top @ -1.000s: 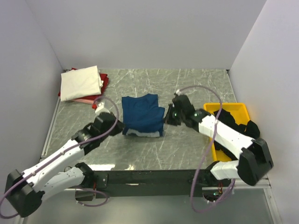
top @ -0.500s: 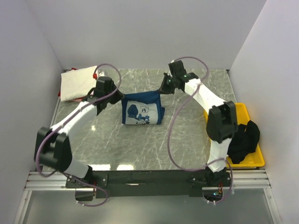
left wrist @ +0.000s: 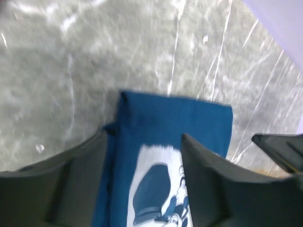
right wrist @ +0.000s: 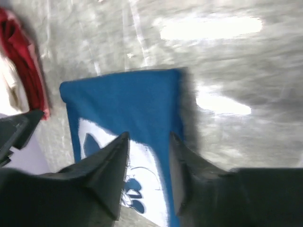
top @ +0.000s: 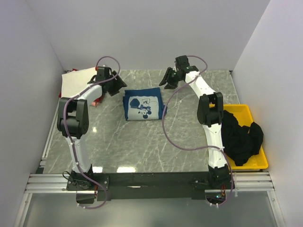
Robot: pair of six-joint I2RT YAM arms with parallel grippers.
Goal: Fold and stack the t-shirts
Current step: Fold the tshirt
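Lifting away since a moment ago, the left gripper (top: 116, 85) and right gripper (top: 166, 79) are hanging open near the table's (top: 142, 147) far edge, while the folded dark blue t-shirt (top: 143, 105) is lying print-up between them.

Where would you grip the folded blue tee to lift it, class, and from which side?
Probably its two far corners, from above on the far side. The blue tee lies flat, print up, with a straight far edge, so pinching there should catch the layers together. The left gripper and right gripper hang open near those corners.
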